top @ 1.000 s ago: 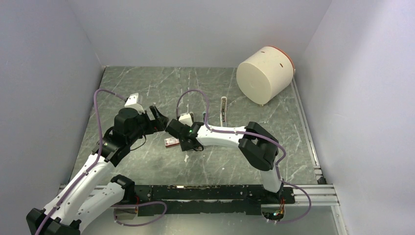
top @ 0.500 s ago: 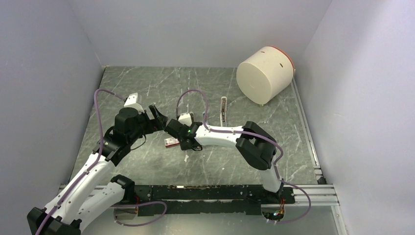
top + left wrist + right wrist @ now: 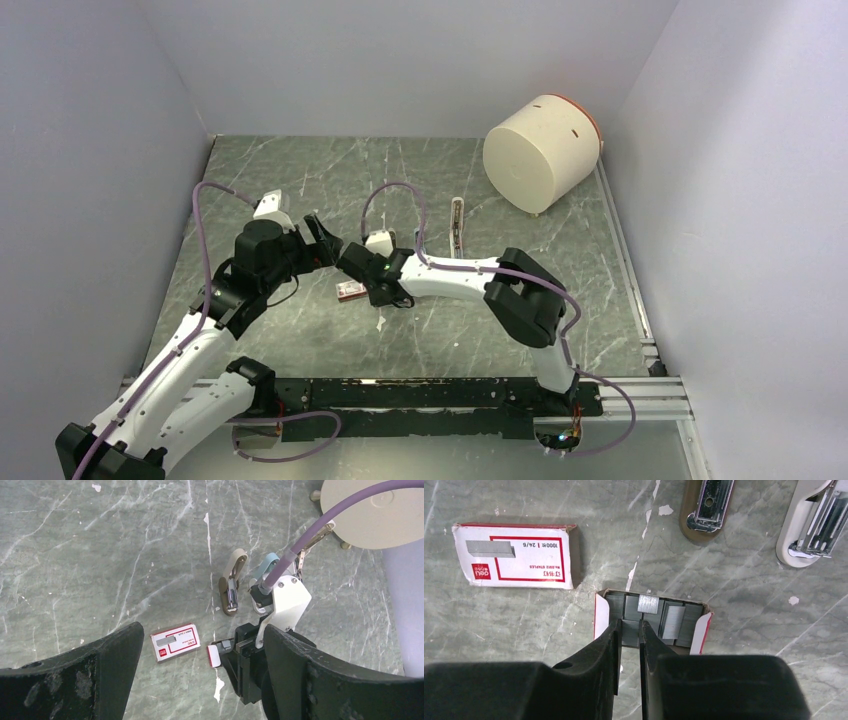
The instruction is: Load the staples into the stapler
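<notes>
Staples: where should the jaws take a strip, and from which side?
Grip one strip across its narrow width, from above: the staples lie flat, side by side in the open tray, whose red walls block a sideways approach. The right gripper pinches one this way.

Pale lilac walls point(image 3: 400, 60) around a grey-green marbled tabletop point(image 3: 300, 170) under even light

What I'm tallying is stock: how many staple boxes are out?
2: a closed labelled box beside an open box of staples, the right gripper in it. More may be hidden.
</notes>
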Available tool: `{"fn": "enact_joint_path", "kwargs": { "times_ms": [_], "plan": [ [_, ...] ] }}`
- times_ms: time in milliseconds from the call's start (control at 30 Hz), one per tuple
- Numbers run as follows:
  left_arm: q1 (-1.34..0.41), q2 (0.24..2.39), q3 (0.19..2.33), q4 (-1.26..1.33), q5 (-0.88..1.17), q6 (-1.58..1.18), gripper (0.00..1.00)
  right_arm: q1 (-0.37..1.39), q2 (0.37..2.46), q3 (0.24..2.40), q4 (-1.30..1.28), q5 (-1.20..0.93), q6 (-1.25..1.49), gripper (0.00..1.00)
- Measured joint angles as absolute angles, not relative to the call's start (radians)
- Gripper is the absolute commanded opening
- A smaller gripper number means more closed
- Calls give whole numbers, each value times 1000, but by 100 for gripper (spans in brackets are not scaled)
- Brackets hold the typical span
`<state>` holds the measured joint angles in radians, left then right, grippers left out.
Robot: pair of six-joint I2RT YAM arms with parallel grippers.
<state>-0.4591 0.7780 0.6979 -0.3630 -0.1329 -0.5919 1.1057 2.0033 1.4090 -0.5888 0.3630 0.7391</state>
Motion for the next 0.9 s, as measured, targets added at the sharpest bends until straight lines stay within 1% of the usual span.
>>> {"fn": "enact_joint_path", "kwargs": {
  "times_ms": [233,467,567,700,900],
  "plan": [
    [-459,778,698,-363,-140,-594,93,1103,1945,1404,-598,358,739,20],
    [-460,779,696,-374,-138,-592,93,1075,1831,1367,-587,373,740,20],
    [-460,780,696,-375,-138,-592,93,1045,1773,1319,-579,381,740,20],
    [-460,790,696,-375,-134,-591,93,991,1701,1197,-569,381,740,20],
    [-460,807,696,-374,-126,-592,93,955,1685,1066,-561,355,736,21]
  ]
}}
